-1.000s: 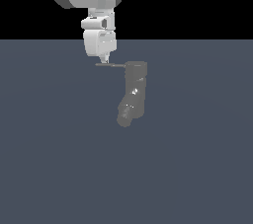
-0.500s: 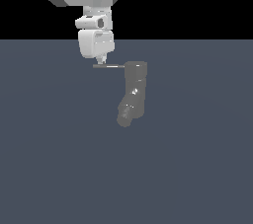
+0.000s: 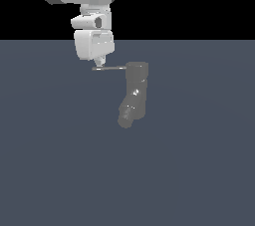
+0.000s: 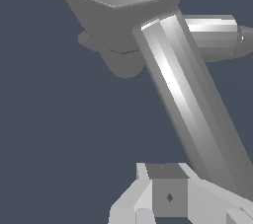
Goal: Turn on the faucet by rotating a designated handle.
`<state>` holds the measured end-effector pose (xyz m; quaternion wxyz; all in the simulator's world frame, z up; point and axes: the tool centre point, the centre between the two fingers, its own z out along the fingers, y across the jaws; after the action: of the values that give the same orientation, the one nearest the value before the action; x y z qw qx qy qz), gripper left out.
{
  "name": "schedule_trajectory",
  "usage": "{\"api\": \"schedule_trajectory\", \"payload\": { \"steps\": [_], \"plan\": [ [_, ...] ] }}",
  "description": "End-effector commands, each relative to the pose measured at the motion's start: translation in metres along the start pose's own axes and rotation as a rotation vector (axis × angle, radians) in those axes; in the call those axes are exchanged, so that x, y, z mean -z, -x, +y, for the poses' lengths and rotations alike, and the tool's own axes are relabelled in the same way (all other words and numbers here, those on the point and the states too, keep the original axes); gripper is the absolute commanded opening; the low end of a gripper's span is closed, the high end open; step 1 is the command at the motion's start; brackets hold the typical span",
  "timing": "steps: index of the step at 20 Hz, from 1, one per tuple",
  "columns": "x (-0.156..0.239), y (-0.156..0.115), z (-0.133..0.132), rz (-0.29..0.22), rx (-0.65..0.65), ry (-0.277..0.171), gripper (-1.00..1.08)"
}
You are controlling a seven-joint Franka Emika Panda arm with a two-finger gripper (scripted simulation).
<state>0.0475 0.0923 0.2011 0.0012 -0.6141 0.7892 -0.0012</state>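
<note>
My tool (image 3: 99,63) sits in the upper middle of the exterior view, tip right at the free end of the handle (image 3: 110,68), which sticks out level toward the exterior view's left from the top of the faucet (image 3: 134,93). The faucet is just right of frame centre on the table (image 3: 60,170), dark grey body with the spout (image 3: 126,117) angling down toward the lower left. In the wrist view the handle (image 4: 190,104) fills the frame as a long shiny bar running diagonally, faucet body (image 4: 118,6) at the top centre, spout (image 4: 217,35) poking out at the upper right, and one of my fingers (image 4: 168,196) pale at the bottom edge right beside the bar. I can't tell whether the tool is open or closed: only a narrow tip shows from outside, and the wrist picture shows one finger block clearly. It looks like contact or near contact, pushing and not gripping, but that's a judgement. Progress: I'm at the handle end, so the approach looks done. How much the handle has turned I can't read from this moment alone. Left to do, I'd say: sweep the end sideways around the faucet top and keep the tip from slipping off the thin rod.
</note>
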Motion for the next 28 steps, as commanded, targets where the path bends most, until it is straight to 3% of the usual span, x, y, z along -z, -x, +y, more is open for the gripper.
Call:
{"api": "schedule_trajectory", "payload": {
  "steps": [1,9,10,28],
  "plan": [
    [0.0,0.002,0.011,0.001,0.005,0.003,-1.0],
    [0.0,0.002,0.033,0.001,0.005,0.003,-1.0],
    [0.0,-0.004,0.026,0.001,-0.005,0.0,-1.0],
    [0.0,-0.04,0.066,0.001,-0.001,0.002,-1.0]
  ]
}}
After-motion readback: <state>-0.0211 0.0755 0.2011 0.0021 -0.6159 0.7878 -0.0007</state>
